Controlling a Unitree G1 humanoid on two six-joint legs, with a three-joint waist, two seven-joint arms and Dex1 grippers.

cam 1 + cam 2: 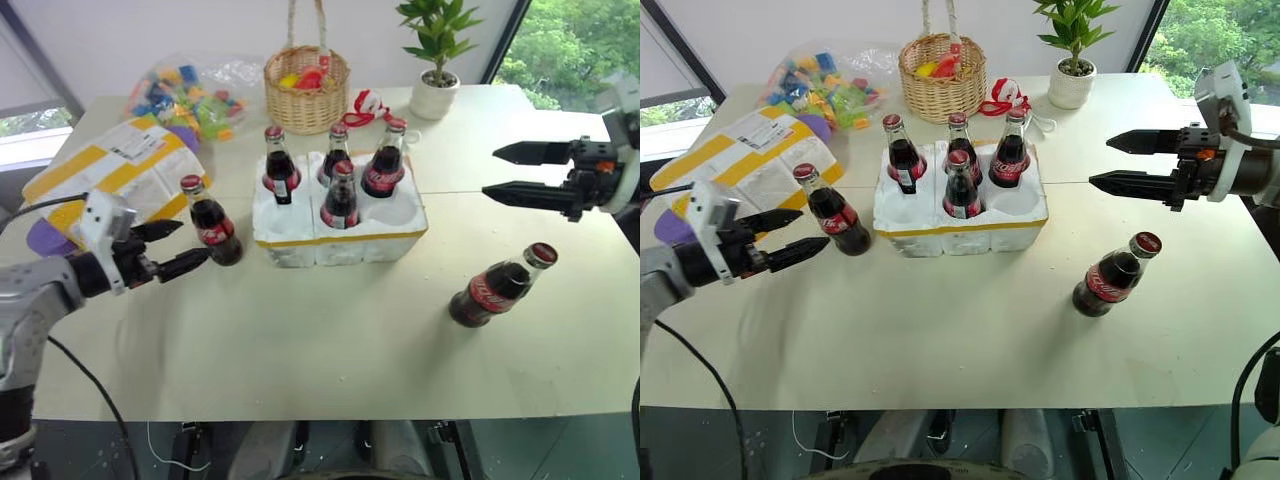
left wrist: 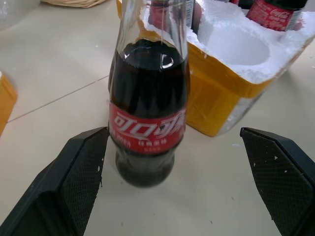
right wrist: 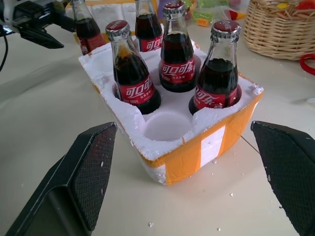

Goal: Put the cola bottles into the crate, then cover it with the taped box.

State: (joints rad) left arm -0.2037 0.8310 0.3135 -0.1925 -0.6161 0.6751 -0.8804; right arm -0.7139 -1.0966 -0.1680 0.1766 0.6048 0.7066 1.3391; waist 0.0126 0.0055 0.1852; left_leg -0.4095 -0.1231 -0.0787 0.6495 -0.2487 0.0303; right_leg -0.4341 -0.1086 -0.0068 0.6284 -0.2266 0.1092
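The white foam crate [image 1: 345,240] with its yellow band sits mid-table and holds several cola bottles [image 1: 340,196]; its front left and front right wells are empty. Another cola bottle [image 1: 213,224] stands on the table just left of the crate. My left gripper [image 1: 193,243] is open beside it, and in the left wrist view this bottle [image 2: 147,128] stands between and just ahead of the spread fingers [image 2: 74,177]. One more bottle [image 1: 498,286] stands upright at the right. My right gripper [image 1: 490,172] hangs open above the table, right of the crate. The taped box [image 1: 105,178] lies at the back left.
A wicker basket [image 1: 305,88], a clear bag of colourful toys [image 1: 190,95], a red ribbon [image 1: 365,107] and a potted plant [image 1: 437,65] line the far side. A purple item [image 1: 42,238] lies by the taped box. Open tabletop lies in front of the crate.
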